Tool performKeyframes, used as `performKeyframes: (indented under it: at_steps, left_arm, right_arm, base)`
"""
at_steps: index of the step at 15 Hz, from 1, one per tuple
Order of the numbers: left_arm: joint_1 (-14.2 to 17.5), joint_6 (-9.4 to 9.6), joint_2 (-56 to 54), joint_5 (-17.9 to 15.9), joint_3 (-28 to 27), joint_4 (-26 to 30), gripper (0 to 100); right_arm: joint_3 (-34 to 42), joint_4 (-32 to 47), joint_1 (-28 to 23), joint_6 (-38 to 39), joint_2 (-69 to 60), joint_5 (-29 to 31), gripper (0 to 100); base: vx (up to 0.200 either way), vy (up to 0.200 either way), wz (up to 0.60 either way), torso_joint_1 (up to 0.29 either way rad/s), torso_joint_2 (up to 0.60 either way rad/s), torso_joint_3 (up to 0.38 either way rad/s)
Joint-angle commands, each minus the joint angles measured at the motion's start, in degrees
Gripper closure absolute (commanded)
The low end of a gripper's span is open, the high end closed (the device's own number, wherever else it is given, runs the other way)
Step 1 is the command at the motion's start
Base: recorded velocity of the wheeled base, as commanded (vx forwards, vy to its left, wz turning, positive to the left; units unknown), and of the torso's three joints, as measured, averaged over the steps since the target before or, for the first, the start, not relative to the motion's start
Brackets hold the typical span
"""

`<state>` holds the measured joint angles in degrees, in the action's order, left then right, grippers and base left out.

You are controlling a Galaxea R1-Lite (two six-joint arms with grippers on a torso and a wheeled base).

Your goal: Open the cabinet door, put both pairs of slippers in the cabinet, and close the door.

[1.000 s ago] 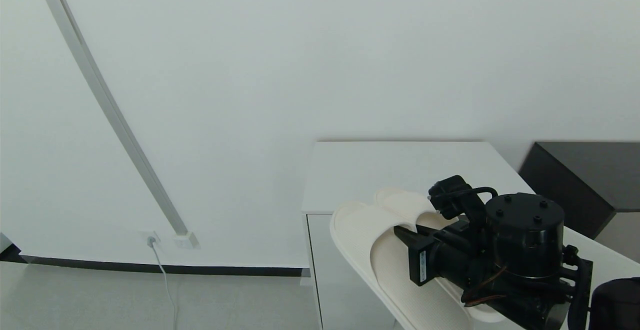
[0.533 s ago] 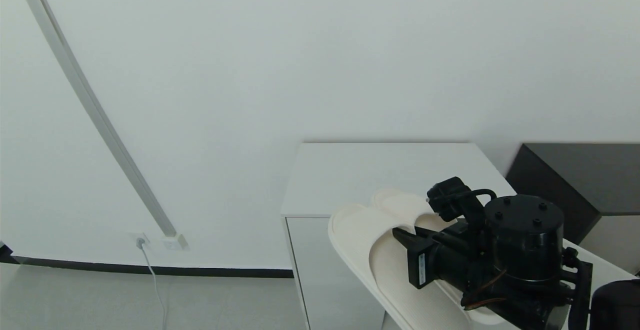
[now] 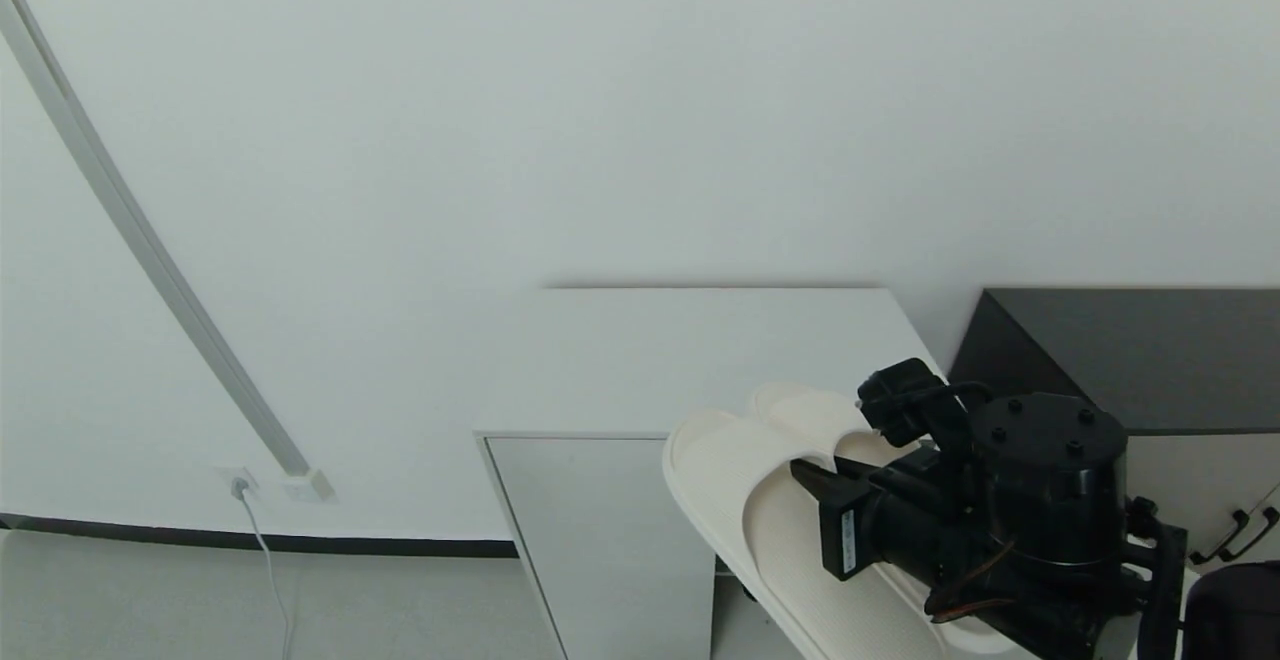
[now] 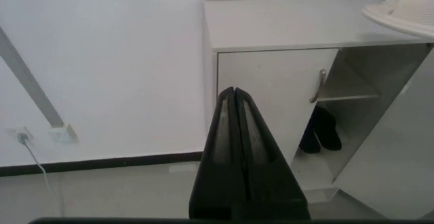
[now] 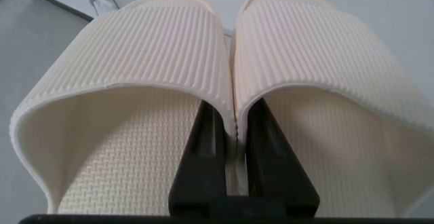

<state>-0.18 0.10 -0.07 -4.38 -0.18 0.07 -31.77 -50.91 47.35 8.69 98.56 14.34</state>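
The pair of cream foam slippers (image 3: 725,460) with ribbed straps and a fine-textured footbed is held side by side in the air, toes pointing away from the robot, in front of the white cabinet (image 4: 271,27) and a little higher than its flat top. The right gripper (image 5: 230,125) has one black finger (image 5: 203,156) under each strap and pinches the two inner strap walls together between them.

In the left wrist view one cabinet door (image 4: 400,149) stands swung open, while the other door, with a slim metal handle (image 4: 317,86), is closed. Inside are a white shelf (image 4: 349,91) and, on the bottom board, a pair of dark shoes (image 4: 322,132).

The left gripper (image 4: 234,98) is held about level in front of the cabinet, its fingers pressed flat together with nothing between them.

Just beside the cabinet on the right stands a dark-topped unit (image 3: 1130,350). On the white wall to the left, a grey cable duct (image 3: 150,250) runs down to a socket (image 3: 240,485) with a cord plugged in.
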Motion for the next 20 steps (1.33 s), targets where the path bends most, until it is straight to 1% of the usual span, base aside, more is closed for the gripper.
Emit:
performKeyframes:
  at_steps: [1,4,20]
  left_arm:
    - [0.01,-0.01,0.07,-0.02,0.01,0.01,100]
    - [0.01,-0.01,0.07,-0.02,0.01,0.01,100]
    - [0.01,-0.01,0.07,-0.02,0.01,0.01,100]
  right_arm:
    - [0.04,-0.07,0.02,-0.08,-0.21,-0.01,100]
    - [0.30,-0.07,0.02,-0.08,-0.39,-0.01,100]
    - [1.45,-0.07,0.82,-1.22,-1.00,0.08,100]
  base:
    - [0.000,-0.200,0.00,0.002,0.00,0.002]
    - [0.000,-0.200,0.00,0.002,0.00,0.004]
    - [0.000,0.000,0.00,0.000,0.00,0.000]
